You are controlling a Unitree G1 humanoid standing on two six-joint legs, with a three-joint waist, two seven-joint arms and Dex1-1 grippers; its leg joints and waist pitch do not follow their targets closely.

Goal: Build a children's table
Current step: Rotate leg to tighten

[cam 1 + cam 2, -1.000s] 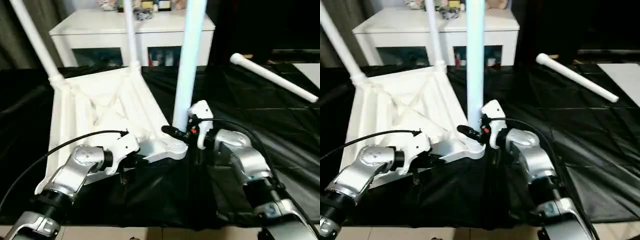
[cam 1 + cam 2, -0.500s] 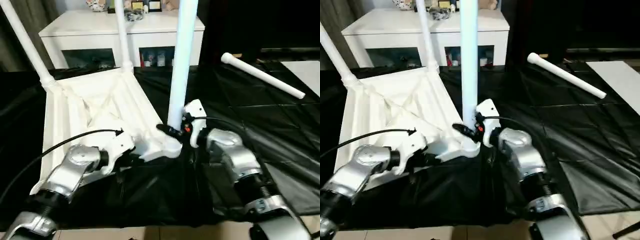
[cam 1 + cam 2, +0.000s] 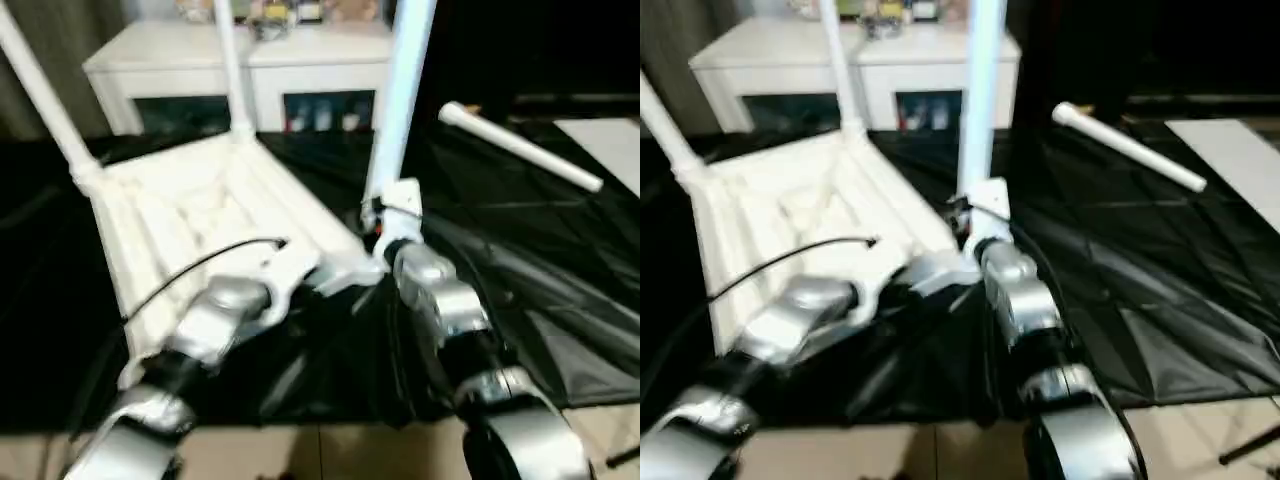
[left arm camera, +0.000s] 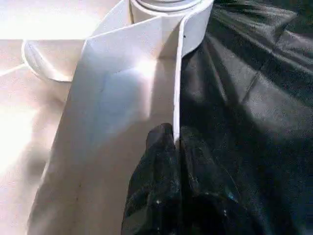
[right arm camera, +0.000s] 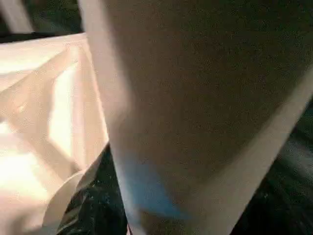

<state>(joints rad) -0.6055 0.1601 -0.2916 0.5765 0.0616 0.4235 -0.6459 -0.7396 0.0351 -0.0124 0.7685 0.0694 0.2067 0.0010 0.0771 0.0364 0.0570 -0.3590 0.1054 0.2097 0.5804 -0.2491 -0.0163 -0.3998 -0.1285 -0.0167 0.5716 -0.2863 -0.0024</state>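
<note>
- Starting at the left: the tabletop [image 3: 190,215] lay upside down on the black-draped worktop [image 3: 560,260], ribbed underside up, with two legs [image 3: 45,100] already standing in its far corner sockets.
- The left gripper [image 4: 177,142] had its fingers [image 4: 156,166] pressed together on the thin rim of the tabletop, just below the near corner socket [image 4: 166,5]; in the left wrist view the rim edge ran straight between them. I judged this to be a steadying hold, not a lift.
- The third leg [image 3: 398,110] stood nearly upright in that near socket, leaning a little. The right gripper [image 3: 385,225] sat at its base, and the right wrist view was up against the tube; the fingers stood partly apart at about the width of the leg, so I took them to be clamped on it.
- The step in hand looked like screwing the third leg home. How far the thread had gone in could not be told.
- Next, as I judged it: turn the leg until it seated straight, keeping the rim pinned so the top would not spin.
- Far right, a fourth leg [image 3: 520,145] lay loose on the worktop, well apart from the top, still to be fetched for the last socket.
- Behind stood a white cabinet [image 3: 300,60].
</note>
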